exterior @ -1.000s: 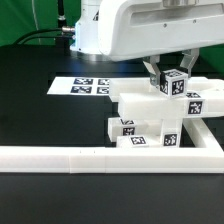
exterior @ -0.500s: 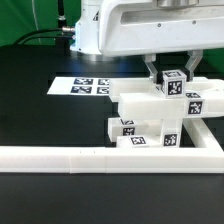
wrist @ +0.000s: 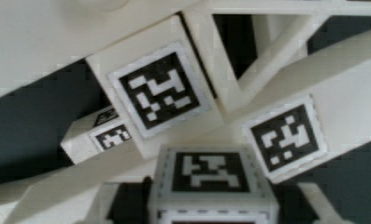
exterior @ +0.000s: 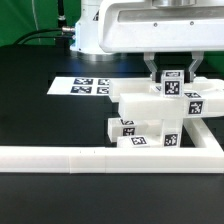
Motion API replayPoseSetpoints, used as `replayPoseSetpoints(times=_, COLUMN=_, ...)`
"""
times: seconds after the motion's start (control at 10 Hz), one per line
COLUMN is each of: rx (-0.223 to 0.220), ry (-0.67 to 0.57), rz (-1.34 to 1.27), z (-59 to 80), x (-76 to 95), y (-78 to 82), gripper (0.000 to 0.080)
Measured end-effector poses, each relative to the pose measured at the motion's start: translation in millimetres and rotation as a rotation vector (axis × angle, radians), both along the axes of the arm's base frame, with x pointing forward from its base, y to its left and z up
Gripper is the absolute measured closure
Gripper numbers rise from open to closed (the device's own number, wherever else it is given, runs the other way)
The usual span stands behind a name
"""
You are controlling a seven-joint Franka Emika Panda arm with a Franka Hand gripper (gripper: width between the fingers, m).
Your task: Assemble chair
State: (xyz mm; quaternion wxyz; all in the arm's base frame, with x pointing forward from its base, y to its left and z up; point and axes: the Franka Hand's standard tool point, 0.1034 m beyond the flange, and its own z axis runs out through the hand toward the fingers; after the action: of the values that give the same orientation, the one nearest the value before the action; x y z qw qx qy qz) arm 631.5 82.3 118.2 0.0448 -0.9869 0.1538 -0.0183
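Observation:
My gripper [exterior: 172, 74] is shut on a small white tagged chair piece [exterior: 172, 85] and holds it just above the stacked white chair parts [exterior: 150, 118] at the exterior view's right. Those parts are a flat slab with square posts and bars, each with black-and-white tags, resting against the border rail. In the wrist view the held piece [wrist: 208, 172] sits between my fingers [wrist: 132, 200], its tag facing the camera. Beyond it lie a large tagged part [wrist: 159, 90] and another tagged part [wrist: 283, 130].
The long white L-shaped border rail [exterior: 90, 157] runs along the front and up the exterior view's right side. The marker board [exterior: 88, 86] lies flat on the black table behind the parts. The robot's white body [exterior: 130, 30] looms above.
The held piece has turned so its tag now faces the exterior camera squarely. The stacked parts have not moved.

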Motion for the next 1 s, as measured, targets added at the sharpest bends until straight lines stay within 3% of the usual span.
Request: replayPoseSetpoints(times=1.0, rx=0.052, ry=0.056, rz=-0.58, z=0.0, x=-0.5, y=6.2, gripper=0.0515)
